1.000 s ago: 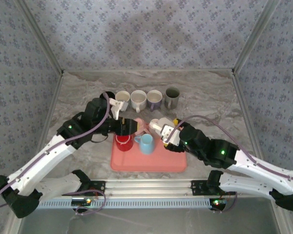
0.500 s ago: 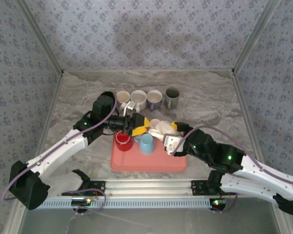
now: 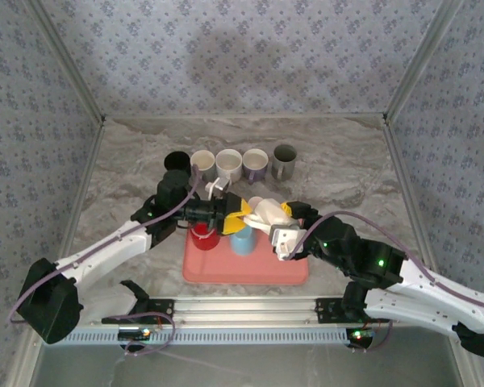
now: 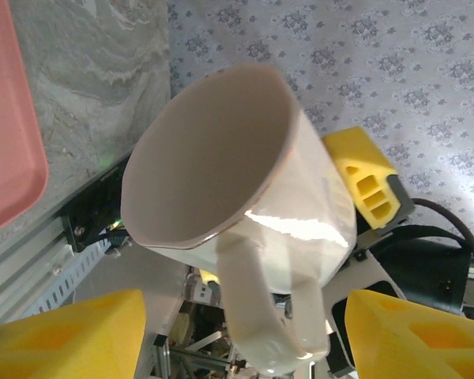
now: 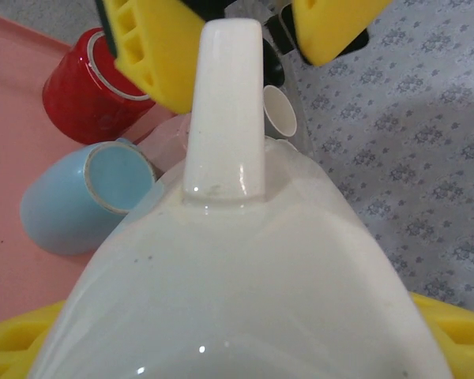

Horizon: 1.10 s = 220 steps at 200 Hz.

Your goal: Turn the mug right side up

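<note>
Swinging over from the red mug [image 3: 203, 236], the left pincer [image 3: 237, 213] now spreads around the handle of the cream mug [image 3: 262, 211], which the right pincer [image 3: 279, 222] pinches aloft over the tray's [image 3: 246, 272] twelve o'clock edge, mouth towards nine o'clock, so a handover looks imminent.
</note>
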{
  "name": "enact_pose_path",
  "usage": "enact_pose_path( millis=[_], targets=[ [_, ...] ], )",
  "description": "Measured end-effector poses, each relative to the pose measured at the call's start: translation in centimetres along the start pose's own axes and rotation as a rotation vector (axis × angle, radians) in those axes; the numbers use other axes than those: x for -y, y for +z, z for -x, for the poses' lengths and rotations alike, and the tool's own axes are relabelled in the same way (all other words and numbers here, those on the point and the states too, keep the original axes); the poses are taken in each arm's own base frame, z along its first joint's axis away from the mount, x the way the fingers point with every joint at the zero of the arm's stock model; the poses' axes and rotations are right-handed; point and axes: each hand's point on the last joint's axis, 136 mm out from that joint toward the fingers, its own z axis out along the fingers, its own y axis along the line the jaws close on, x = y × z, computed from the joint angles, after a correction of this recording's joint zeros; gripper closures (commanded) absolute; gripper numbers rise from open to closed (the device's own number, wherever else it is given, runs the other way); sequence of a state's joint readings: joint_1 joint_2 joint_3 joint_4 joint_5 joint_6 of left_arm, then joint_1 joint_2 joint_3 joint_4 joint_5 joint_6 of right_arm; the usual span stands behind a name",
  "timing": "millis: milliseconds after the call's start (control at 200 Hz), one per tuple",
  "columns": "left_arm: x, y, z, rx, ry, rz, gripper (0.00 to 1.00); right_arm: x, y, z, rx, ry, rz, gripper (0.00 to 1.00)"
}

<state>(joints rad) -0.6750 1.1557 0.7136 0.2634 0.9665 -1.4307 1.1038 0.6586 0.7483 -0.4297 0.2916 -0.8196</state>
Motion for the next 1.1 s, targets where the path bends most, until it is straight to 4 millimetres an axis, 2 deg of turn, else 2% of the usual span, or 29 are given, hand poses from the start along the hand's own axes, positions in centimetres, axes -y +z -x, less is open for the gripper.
enact_pose_path(
  millis=[260,540,814,964,999,1064,1099],
  targets=[
    [0.4,0.7,-0.1,0.03,-0.034,-0.06,0.38,0.1,0.4,0.1,0.011,-0.026,-0.019,1.0],
    [0.8,1.9,-0.1,0.045,-0.069,-0.121,0.51,-0.2,0.9,-0.5,-0.007,-0.046,-0.034,1.0],
    [1.1,2.2,-0.2,0.053,-0.114,-0.14,0.82,0.4,1.0,-0.8,-0.02,-0.072,-0.069,1.0],
    [0.9,2.2,-0.1,0.06,-0.165,-0.127,0.94,0.6,1.1,-1.0,-0.034,-0.101,-0.078,1.0],
    [0.9,2.2,-0.1,0.06,-0.168,-0.125,0.97,0.5,1.1,-1.0,-0.035,-0.101,-0.077,0.94],
    [0.9,2.2,-0.1,0.06,-0.172,-0.121,1.0,0.5,1.1,-1.0,-0.036,-0.101,-0.075,0.69],
    [0.9,2.2,-0.2,0.06,-0.174,-0.118,1.0,0.5,1.1,-1.0,-0.036,-0.1,-0.073,0.6]
  ],
)
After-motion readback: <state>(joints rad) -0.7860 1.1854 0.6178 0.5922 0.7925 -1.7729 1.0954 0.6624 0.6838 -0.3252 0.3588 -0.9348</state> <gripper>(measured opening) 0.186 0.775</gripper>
